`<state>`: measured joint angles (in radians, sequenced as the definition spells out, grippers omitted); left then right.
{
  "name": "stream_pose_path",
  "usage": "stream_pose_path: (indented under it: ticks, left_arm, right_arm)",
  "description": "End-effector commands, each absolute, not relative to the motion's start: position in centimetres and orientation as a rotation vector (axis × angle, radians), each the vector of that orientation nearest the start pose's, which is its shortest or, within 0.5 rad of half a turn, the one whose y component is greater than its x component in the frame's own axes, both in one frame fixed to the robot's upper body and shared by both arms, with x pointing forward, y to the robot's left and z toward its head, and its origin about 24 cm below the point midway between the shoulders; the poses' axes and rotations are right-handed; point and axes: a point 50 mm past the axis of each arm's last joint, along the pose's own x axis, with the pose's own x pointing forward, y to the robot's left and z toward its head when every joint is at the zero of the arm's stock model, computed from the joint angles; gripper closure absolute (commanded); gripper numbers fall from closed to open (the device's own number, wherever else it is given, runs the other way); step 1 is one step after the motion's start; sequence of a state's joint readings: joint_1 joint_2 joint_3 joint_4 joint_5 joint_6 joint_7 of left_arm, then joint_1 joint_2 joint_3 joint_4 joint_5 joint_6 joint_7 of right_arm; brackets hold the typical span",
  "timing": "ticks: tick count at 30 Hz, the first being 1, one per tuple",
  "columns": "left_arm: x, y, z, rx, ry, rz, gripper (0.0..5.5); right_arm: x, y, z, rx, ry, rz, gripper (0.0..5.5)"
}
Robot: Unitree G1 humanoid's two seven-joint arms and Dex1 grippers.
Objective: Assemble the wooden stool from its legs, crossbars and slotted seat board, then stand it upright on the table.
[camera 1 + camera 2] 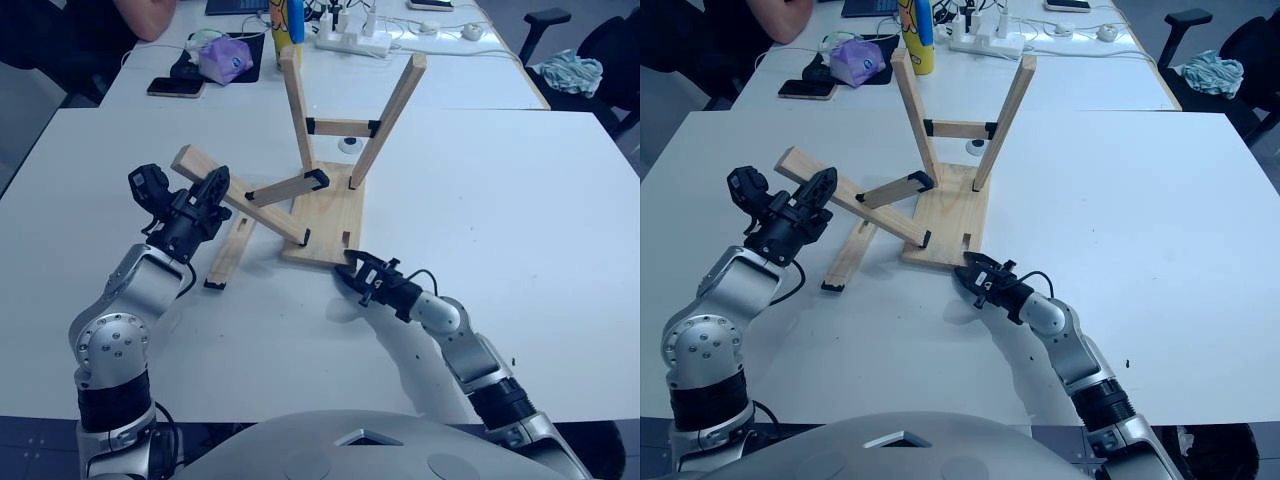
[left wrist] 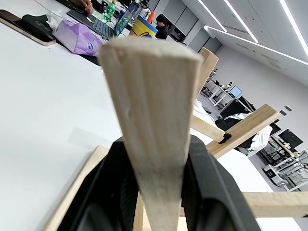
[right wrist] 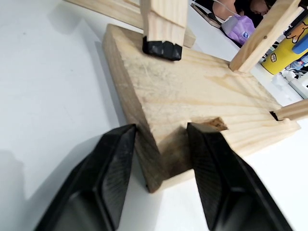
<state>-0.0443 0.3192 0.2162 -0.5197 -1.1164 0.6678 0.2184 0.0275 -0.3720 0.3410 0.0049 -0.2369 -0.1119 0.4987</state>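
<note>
Head views: right gripper (image 1: pixel 352 270) sits at near edge of seat board (image 1: pixel 330 205), lying flat mid-table (image 1: pixel 520 220), fingers too small to judge. Right wrist view shows them apart, astride a slotted near corner, contact unclear. Left gripper (image 1: pixel 212 192) is clamped on tilted leg (image 1: pixel 272 217) left of board; left wrist view confirms grip, but leg's end hides its joint.
</note>
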Motion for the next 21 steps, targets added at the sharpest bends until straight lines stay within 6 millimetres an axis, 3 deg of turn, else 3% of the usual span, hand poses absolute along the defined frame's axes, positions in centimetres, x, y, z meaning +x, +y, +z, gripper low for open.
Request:
stream_pose_path:
  ticks: [1,11,17,21]
  left_arm:
    - [24.1,18.7,13.3,-0.532,0.144,-0.169,4.46]
    - [24.1,18.8,13.1,-0.442,0.182,-0.152,4.46]
    - [24.0,15.5,13.9,-0.313,0.211,-0.237,4.46]
    - [23.5,13.8,13.2,-0.367,0.272,-0.216,4.46]
  right_arm:
    - [20.7,-12.6,-0.6,-0.592,0.227,0.888,3.54]
    - [20.6,-12.9,-0.8,-0.578,0.246,0.867,3.54]
    - [20.4,-12.4,-0.5,-0.573,0.25,0.892,3.54]
    - [20.5,-12.1,-0.1,-0.583,0.251,0.914,3.54]
